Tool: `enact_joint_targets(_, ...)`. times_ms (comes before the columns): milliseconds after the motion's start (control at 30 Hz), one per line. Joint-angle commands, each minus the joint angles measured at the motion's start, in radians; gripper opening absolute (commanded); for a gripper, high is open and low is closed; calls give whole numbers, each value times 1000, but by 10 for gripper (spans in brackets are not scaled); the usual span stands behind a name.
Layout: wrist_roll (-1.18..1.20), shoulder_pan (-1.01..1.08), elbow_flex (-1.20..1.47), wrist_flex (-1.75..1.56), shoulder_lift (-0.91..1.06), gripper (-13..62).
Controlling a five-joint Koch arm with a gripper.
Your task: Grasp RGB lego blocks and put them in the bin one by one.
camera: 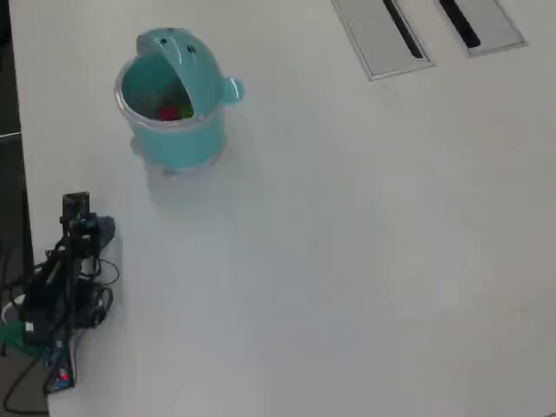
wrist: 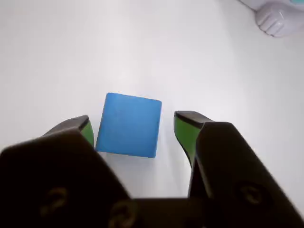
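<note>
**Blue block between spread jaws, two blocks already in the bin**

In the wrist view the gripper (wrist: pixel 134 127) stands wide, its two green-padded fingertips well apart. The left fingertip (wrist: pixel 87 130) sits just beside the left edge of the blue block (wrist: pixel 128 124), close enough that I cannot tell whether they touch. The blue block lies on the white table (wrist: pixel 71 52) directly between the two tips, its top face square to the camera and turned slightly clockwise. To the right of the block a clear strip of table separates it from the right fingertip (wrist: pixel 184 131), so the jaws are not clamped on anything. Far ahead and to the right of the gripper, at the upper right corner of this view, a pale rounded plastic foot (wrist: pixel 278 20) shows, blurred.

In the overhead view the arm (camera: pixel 69 278) sits at the left edge of the table, folded low, with its gripper end (camera: pixel 76 208) toward the top of the picture; the blue block is hidden beneath it. Beyond the gripper and a little to its right stands the teal bin (camera: pixel 178 143), lid tipped open, with a red block (camera: pixel 168 112) and a yellowish green block (camera: pixel 186 110) lying inside it. Far off to the right, two grey slotted panels (camera: pixel 382 35) are set in the table.
</note>
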Motion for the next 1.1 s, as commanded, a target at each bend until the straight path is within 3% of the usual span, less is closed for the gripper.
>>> enact_joint_targets(0,0,-14,-20,-15,20,316)
enact_joint_targets(700,8,-14,-17,-149,-178,311)
enact_joint_targets(1067,34,6,-5,-216,-187,179)
